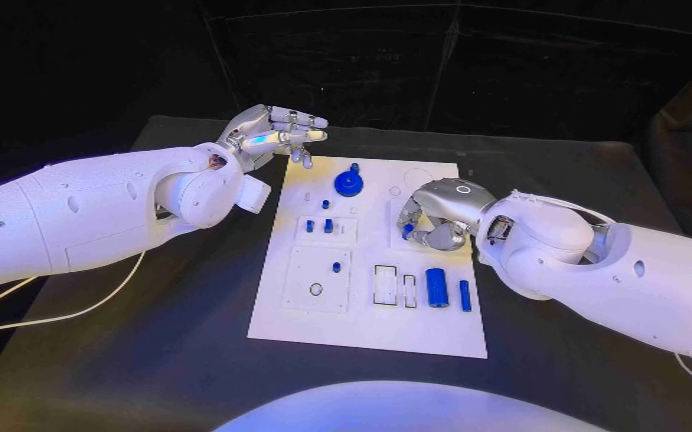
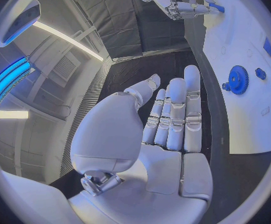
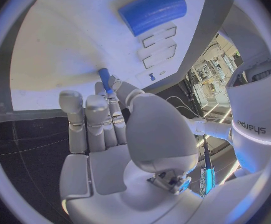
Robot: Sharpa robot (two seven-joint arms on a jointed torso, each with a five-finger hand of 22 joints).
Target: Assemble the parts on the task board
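The black table (image 1: 173, 352) carries the white task board (image 1: 433, 327) at its middle, long side running near to far. The left hand (image 1: 274, 135) hangs above the board's far left corner, holding nothing; its wrist view shows the fingers (image 2: 176, 114) straight and lying side by side. The right hand (image 1: 437, 214) is over the board's right half, and its thumb and a finger pinch a slim blue peg (image 3: 104, 79), tip pointing at the board; the other fingers lie close together.

On the board, a blue gear (image 1: 348, 183) stands near the far edge. A thick blue cylinder (image 1: 436, 287) and a thinner blue bar (image 1: 466, 294) lie near the right near corner, beside an open rectangular slot (image 1: 385, 285). Small blue pins (image 1: 327, 225) stand in the left blocks.

The step in hand looks like lifting the pinched peg from the board to carry it toward the board's middle. Done well, the peg should stay square to the board, come straight down, and be released only once seated, with the left hand kept off the board.
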